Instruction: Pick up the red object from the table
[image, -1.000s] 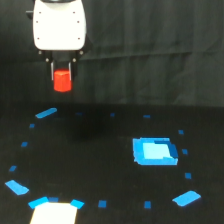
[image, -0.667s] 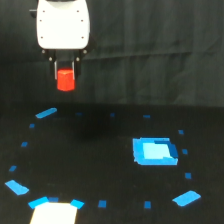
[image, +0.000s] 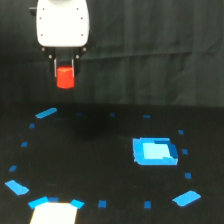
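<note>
1. Single exterior view. The gripper (image: 65, 75) hangs in the upper part of the frame toward the exterior view's left, under a bulky white housing (image: 63, 24) with a few dark dots on its face.
2. Two thin fingers (image: 55, 66) drop from the housing's underside, one at each side of the red object (image: 65, 77).
3. Gripper state: pinching the red object between the fingers. The block sits in the gap, its upper part level with the finger ends and its lower part hanging clear below them.
4. The red object is bright red-orange, narrower than the housing, and directly beneath the housing's centre. Facets too blurred to make out.
5. The object is off the table (image: 100, 150): it shows against the dark backdrop, well above the black surface.
6. Table markings: small blue tape marks (image: 46, 113) in a rough ring, the nearest one below and slightly to the exterior view's left of the held block.
7. A larger blue square patch (image: 154, 151) lies well apart, toward the exterior view's right.
8. A pale rectangle (image: 54, 213) sits at the bottom edge, lower left in the view.
</note>
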